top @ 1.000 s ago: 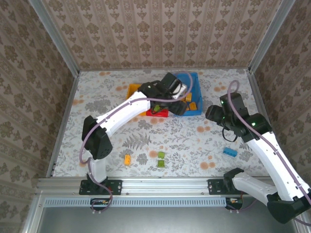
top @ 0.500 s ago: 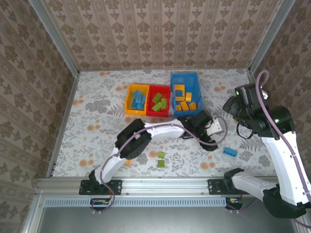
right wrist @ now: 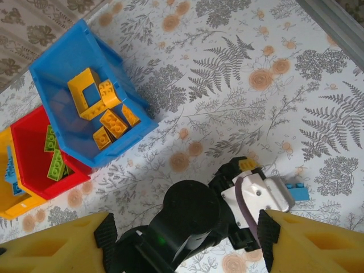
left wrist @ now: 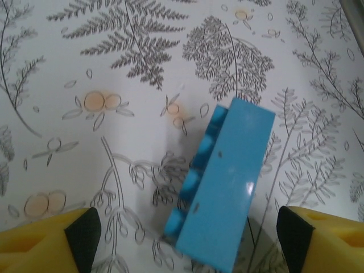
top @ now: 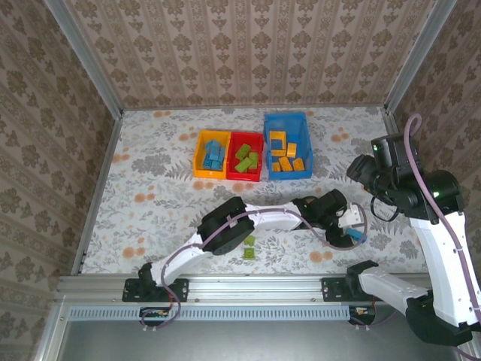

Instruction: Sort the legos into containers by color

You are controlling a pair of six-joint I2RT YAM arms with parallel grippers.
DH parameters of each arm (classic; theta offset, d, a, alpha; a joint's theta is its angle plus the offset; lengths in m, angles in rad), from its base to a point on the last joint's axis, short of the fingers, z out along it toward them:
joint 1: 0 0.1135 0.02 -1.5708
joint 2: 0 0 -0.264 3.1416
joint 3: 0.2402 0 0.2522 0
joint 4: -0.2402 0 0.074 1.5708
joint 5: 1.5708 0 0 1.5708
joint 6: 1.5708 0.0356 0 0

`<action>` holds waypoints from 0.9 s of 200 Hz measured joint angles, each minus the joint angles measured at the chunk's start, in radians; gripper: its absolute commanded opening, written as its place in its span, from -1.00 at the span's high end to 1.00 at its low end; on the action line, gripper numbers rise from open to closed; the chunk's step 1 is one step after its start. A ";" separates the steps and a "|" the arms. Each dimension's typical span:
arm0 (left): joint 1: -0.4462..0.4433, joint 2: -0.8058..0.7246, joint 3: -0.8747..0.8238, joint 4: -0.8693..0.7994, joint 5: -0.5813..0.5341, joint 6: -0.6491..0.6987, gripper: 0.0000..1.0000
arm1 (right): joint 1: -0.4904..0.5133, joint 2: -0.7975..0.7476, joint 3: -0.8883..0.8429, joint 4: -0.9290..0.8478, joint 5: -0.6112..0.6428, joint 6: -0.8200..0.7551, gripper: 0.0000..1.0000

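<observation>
Fixed camera high at the near edge, looking down on the whole table (top: 158,188), left wrist camera close over a blue brick (left wrist: 227,182), right wrist camera higher, sharing that brick and the blue bin (right wrist: 48,94).

Bare table (left wrist: 114,57) all round blue lego (left wrist: 224,187); left arm (top: 263,218) lies across front centre.

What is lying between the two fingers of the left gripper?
A blue lego lies on the table between the fingers of the open left gripper, touching neither; the left wrist view shows it.
</observation>
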 measured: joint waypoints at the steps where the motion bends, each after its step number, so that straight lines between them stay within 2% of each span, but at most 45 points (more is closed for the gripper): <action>1: 0.000 0.001 0.001 0.000 0.000 0.000 -0.60 | 0.000 -0.001 0.000 0.000 0.000 -0.001 -0.40; 42: -0.004 0.041 0.055 0.018 -0.006 -0.009 -0.35 | -0.009 -0.008 -0.016 0.000 -0.028 -0.018 -0.39; 85: -0.006 0.057 0.068 0.040 0.000 -0.044 0.11 | -0.013 -0.011 -0.018 0.000 -0.045 -0.025 -0.39; 110: -0.008 0.058 0.068 0.040 0.014 -0.066 0.45 | -0.017 -0.011 -0.020 0.000 -0.049 -0.029 -0.37; 139: -0.014 0.058 0.068 0.039 0.017 -0.085 0.54 | -0.017 -0.011 -0.035 0.001 -0.056 -0.037 -0.36; 162: -0.014 0.055 0.065 0.039 0.014 -0.092 0.54 | -0.022 -0.011 -0.048 0.002 -0.066 -0.046 -0.32; 180: -0.010 0.008 -0.005 0.050 -0.011 -0.110 0.54 | -0.022 -0.011 -0.050 0.009 -0.077 -0.061 -0.26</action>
